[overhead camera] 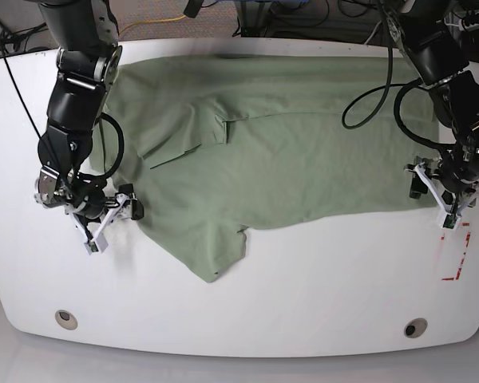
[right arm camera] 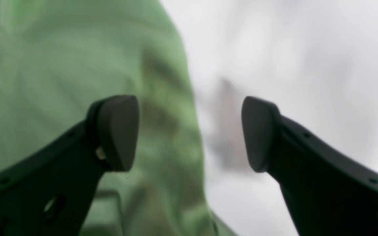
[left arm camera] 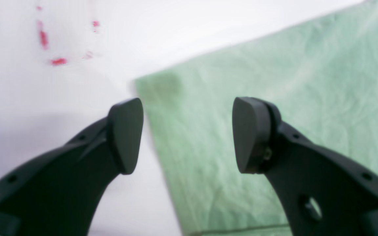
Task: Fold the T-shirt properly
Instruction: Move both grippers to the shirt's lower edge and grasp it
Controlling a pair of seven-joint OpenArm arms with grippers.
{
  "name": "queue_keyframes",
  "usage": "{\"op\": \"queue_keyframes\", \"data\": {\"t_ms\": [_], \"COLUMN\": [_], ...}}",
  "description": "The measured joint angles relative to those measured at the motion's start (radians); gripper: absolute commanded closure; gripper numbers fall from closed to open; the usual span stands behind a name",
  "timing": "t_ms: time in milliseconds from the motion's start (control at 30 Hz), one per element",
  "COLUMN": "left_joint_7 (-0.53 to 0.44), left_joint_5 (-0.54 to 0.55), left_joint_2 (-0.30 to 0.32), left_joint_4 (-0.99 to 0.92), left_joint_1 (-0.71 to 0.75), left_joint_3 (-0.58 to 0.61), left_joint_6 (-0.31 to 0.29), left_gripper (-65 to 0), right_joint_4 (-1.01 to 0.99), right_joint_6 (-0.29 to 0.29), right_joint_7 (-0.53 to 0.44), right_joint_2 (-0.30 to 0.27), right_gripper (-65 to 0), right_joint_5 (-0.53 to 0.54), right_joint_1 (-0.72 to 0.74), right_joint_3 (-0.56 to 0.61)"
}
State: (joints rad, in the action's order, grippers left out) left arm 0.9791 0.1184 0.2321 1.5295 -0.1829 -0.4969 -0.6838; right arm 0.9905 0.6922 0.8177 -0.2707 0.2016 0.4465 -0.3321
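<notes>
The pale sage-green T-shirt (overhead camera: 287, 152) lies spread and wrinkled on the white table (overhead camera: 319, 295), with one sleeve (overhead camera: 215, 255) pointing at the front edge. My left gripper (overhead camera: 441, 206) is open at the shirt's right edge. In the left wrist view it (left arm camera: 187, 134) straddles a corner of the shirt (left arm camera: 274, 98), one finger over bare table. My right gripper (overhead camera: 104, 222) is open at the shirt's left edge. In the right wrist view it (right arm camera: 190, 134) straddles the edge of the shirt (right arm camera: 61, 65). Neither holds fabric.
Red tape marks (overhead camera: 457, 255) sit on the table just in front of my left gripper and also show in the left wrist view (left arm camera: 49, 42). Two round holes (overhead camera: 65, 318) (overhead camera: 415, 328) lie near the table's front edge. Cables hang behind the table's back edge.
</notes>
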Motion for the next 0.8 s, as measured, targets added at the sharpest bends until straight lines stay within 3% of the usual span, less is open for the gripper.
{"op": "queue_keyframes", "data": {"t_ms": [133, 367, 633, 733, 800], "left_joint_7": [-0.083, -0.295, -0.381, -0.398, -0.397], "left_joint_5": [-0.005, -0.002, -0.009, 0.005, 0.005], "left_joint_2": [0.002, 0.021, 0.036, 0.064, 0.077], "left_joint_4": [-0.061, -0.199, -0.344, -0.391, -0.415], "left_joint_1": [-0.002, -0.001, -0.051, -0.070, -0.079], "left_joint_3": [-0.004, -0.006, -0.097, -0.101, -0.101], "left_joint_6": [0.060, 0.090, 0.108, 0.165, 0.205], "left_gripper": [-39.9, -39.9, -40.3, -43.5, -48.2], "right_joint_4": [-0.098, -0.153, -0.156, -0.156, -0.156], "right_joint_6": [0.000, -0.001, 0.000, 0.000, 0.000], "right_joint_7": [-0.058, -0.079, -0.111, -0.111, -0.109], "right_joint_2": [0.006, 0.027, 0.080, 0.086, 0.087], "right_gripper": [-46.6, -46.6, -45.8, -37.9, -29.3], "right_joint_5": [-0.003, -0.007, -0.003, -0.004, -0.006], "right_joint_1": [0.032, 0.058, 0.057, 0.057, 0.056], "right_joint_3": [0.014, 0.062, 0.068, 0.068, 0.068]}}
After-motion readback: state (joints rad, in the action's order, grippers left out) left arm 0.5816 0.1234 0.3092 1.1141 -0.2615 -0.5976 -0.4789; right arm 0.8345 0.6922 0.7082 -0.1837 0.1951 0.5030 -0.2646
